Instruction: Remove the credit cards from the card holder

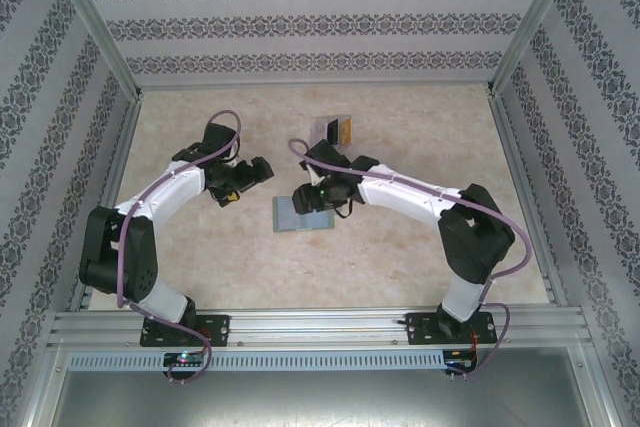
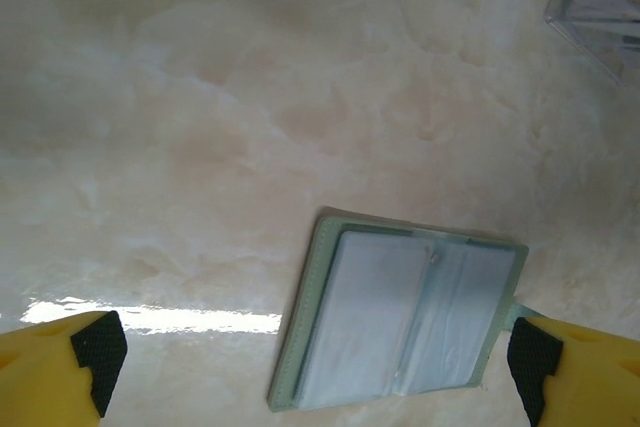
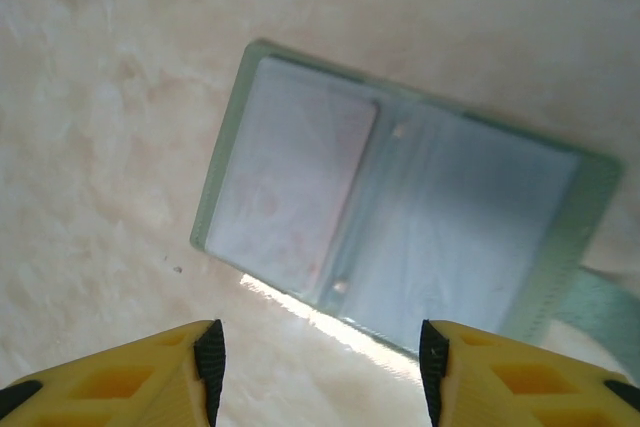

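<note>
Grey-green card holder (image 3: 400, 217) lies open beneath the parted right claw (image 3: 320, 359)

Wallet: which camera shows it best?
Right wrist view: the open wallet is large, its pockets clear. Left wrist shows it smaller, low in frame; the top view shows just a tiny patch.

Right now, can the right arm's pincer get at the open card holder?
Probably yes: the right pincer hangs above the open card holder, jaws apart and empty, with nothing lying between them and it.
</note>
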{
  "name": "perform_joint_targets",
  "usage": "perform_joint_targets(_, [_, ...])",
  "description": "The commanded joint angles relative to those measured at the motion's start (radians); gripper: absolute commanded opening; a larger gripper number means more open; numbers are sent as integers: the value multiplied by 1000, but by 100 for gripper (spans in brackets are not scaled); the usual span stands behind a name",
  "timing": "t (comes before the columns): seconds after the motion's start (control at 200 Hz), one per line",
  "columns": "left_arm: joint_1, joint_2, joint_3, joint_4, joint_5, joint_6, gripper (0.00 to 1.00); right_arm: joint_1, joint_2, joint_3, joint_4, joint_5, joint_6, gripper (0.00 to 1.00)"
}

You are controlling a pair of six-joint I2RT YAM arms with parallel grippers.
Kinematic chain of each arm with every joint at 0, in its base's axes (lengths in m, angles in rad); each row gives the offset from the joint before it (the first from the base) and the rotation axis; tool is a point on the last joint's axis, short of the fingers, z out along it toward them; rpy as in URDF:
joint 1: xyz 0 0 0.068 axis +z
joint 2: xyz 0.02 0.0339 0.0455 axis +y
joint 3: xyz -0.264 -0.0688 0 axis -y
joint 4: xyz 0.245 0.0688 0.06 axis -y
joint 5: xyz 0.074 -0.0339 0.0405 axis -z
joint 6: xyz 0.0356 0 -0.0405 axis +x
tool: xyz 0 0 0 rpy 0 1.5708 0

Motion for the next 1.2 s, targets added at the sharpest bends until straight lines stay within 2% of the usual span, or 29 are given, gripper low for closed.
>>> perform_joint_targets(0.0, [17, -26, -7, -16, -12, -21, 99, 28, 69, 44, -12, 61, 32, 56])
perform_joint_targets(0.405, [34, -20, -13, -16, -11, -16, 99, 51, 237, 159, -70, 165, 27, 52])
perform_joint_targets(0.535, [34, -2, -13, 1, 19, -14, 97, 52, 265, 170, -76, 190, 25, 51])
perform_joint_targets(0.649, [35, 12, -19, 17, 51, -11, 91, 52, 288, 176, -80, 197, 25, 51])
perform_joint_targets(1.199, [15, 60, -119, 138, 224, -17, 42, 52, 371, 161, -137, 277, 37, 44])
